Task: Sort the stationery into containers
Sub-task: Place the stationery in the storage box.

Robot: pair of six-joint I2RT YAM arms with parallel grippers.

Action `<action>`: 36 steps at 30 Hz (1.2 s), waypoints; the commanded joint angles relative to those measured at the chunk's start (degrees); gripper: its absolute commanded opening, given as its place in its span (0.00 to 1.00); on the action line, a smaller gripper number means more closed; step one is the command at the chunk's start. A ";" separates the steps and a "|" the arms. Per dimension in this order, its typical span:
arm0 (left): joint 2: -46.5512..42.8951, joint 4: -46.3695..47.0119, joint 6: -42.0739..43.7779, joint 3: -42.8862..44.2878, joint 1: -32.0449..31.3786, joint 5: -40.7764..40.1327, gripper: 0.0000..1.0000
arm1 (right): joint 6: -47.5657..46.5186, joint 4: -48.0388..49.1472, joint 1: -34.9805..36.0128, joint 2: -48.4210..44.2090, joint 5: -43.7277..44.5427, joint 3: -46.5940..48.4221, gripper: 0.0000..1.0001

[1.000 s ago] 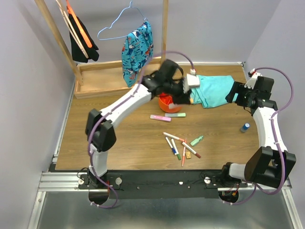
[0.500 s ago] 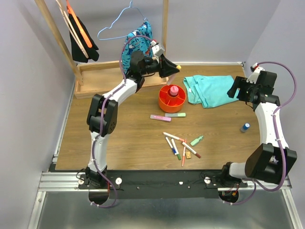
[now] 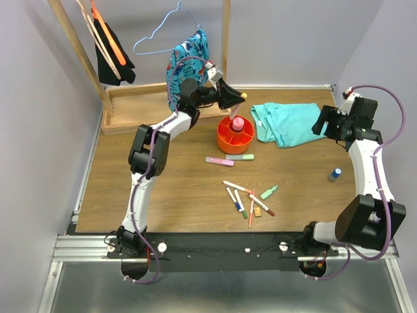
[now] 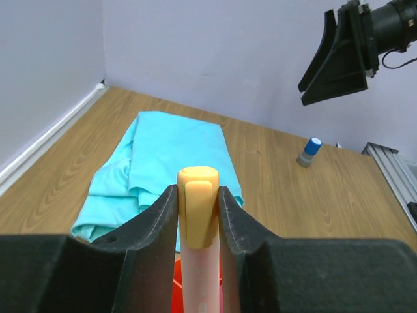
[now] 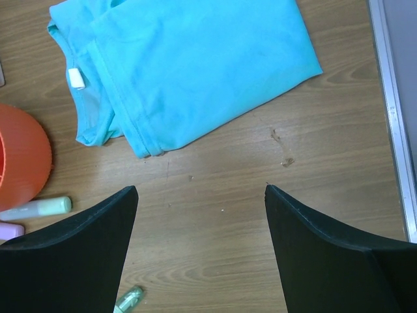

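We have the left gripper (image 3: 236, 98) closed on a yellow-capped highlighter (image 4: 198, 208), the two fingers pressing its cap from either side. The wrist view shows the pale pink barrel running down from the cap between the fingers. From above it slants down from the fingertips toward the orange-red bowl (image 3: 235, 135). We judge its long axis to be steep, cap up, with the lower end over the bowl's far rim or just inside it. We cannot tell whether the tip already touches anything. The bowl lies directly below the gripper and a little to the near side, so the coming move turns on a short descent and a release into a free compartment. One compartment holds a pink bottle (image 3: 238, 124) standing upright, and the barrel hangs close beside it, so we would want to keep clear of it.

Our right gripper (image 5: 199, 215) is spread wide and holds nothing. It hangs over bare table (image 3: 163, 189) at the near edge of a folded teal shirt (image 5: 189, 59), to the right of the bowl.

A pink highlighter (image 3: 219, 161) and a green highlighter (image 3: 239, 157) lie end to end just in front of the bowl. A loose scatter of pens (image 3: 246, 197) lies nearer the bases, between the two arms.
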 commanded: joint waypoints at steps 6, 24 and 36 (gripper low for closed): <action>3.50 0.58 2.00 -0.71 2.35 1.60 0.27 | -0.93 -0.54 0.26 0.50 2.06 -0.07 0.87; 2.20 3.21 1.74 -7.57 2.17 2.04 0.45 | -0.84 0.42 0.26 1.21 0.56 -1.56 0.87; -14.49 3.13 2.17 -19.24 3.67 3.79 0.50 | -0.13 2.09 0.26 -1.60 -1.28 -2.97 0.87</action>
